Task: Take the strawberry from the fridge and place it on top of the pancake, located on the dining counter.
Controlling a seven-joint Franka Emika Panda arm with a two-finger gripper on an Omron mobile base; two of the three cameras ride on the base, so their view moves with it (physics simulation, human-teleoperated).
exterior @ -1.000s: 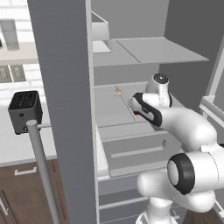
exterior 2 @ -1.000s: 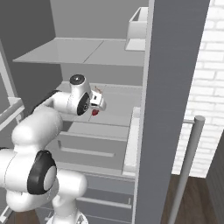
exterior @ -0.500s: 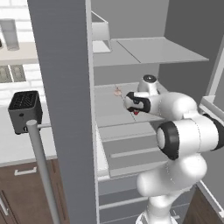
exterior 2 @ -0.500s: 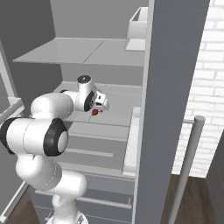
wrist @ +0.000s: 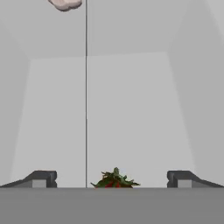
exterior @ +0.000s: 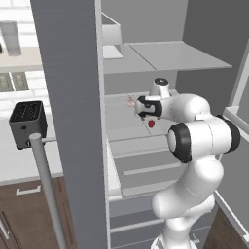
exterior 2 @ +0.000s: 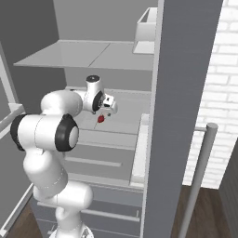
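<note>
- Strawberry [exterior: 151,123] is being seen as a tiny red berry lying on a pale grey shelf [exterior: 127,127] inside the fridge [exterior: 73,97], toward the shelf's middle rather than its edges.
- The pincer [wrist: 112,178] is being held wide open just above the berry, with nothing gripped; in the hand view the berry's green leafy top is sitting between the two dark fingertips [wrist: 41,178], apart from both.
- From the right base view the same berry [exterior 2: 100,119] is being shown just below the pincer [exterior 2: 109,106], on the shelf above the drawer fronts.
- A small pale pinkish-white item [exterior: 130,102] is being seen farther back on the same shelf, toward its rear edge, well apart from the berry; in the hand view it is lying at the top of the frame.
- The white arm [exterior: 194,126] is being reached into the open fridge over the shelf's front edge.
- Whether the fingertips are touching the shelf cannot be told.
</note>
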